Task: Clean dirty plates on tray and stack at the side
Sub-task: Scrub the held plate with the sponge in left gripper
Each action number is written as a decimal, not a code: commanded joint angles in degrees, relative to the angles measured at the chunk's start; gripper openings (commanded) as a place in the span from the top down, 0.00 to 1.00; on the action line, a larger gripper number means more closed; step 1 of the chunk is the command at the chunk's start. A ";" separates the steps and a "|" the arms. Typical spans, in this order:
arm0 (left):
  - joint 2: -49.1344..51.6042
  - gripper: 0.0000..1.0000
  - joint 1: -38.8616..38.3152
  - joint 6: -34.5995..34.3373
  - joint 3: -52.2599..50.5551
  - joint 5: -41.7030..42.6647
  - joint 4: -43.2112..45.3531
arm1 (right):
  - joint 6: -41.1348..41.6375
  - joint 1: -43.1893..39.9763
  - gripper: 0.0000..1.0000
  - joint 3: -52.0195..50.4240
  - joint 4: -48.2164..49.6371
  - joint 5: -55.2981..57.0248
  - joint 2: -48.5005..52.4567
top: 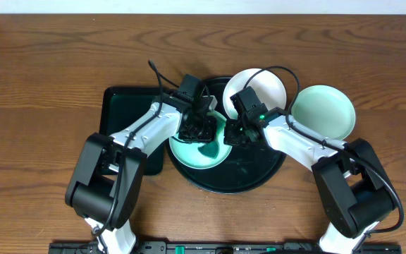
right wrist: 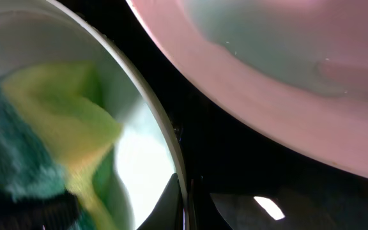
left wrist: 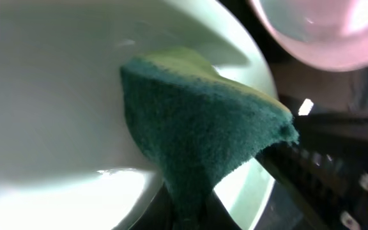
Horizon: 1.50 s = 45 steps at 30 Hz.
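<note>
My left gripper (top: pixel 201 130) is clamped on a green and yellow sponge (left wrist: pixel 203 128), whose scouring face is turned up, in the bowl of a mint plate (top: pixel 186 151) lying on the near-left part of the tray (top: pixel 259 173). My right gripper (top: pixel 235 132) is closed at that plate's right-hand rim. I think it is pinching the rim to steady it, though my wrist view is too close and blurred to be sure. So I judge the task to be mid-way, with the scrubbing of this plate in hand and not yet finished. I cannot make out whether any smear remains under the sponge. A white plate (top: pixel 266 83) sits at the far edge of the tray, overlapping its rim, and it seems to be waiting its turn, since it is not set aside yet. A second mint plate (top: pixel 323 109) lies off the tray, just to its right on the worktop (top: pixel 48 70). It looks clean and probably marks where the stack begins. No plate lies on another yet, so the stacking is all left to do.
</note>
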 commanded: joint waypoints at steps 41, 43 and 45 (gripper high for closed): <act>0.61 0.93 -2.91 -17.75 -0.22 -46.03 -7.45 | -0.20 0.35 0.99 -0.66 -0.07 -0.48 2.05; 0.61 0.93 -3.48 -17.73 -0.22 -43.65 -9.73 | -0.20 0.35 0.99 -0.66 -0.07 -0.48 2.05; 0.61 0.93 -4.20 -17.14 -0.22 -39.17 -11.89 | -0.20 0.35 0.99 -0.66 -0.02 -0.48 2.05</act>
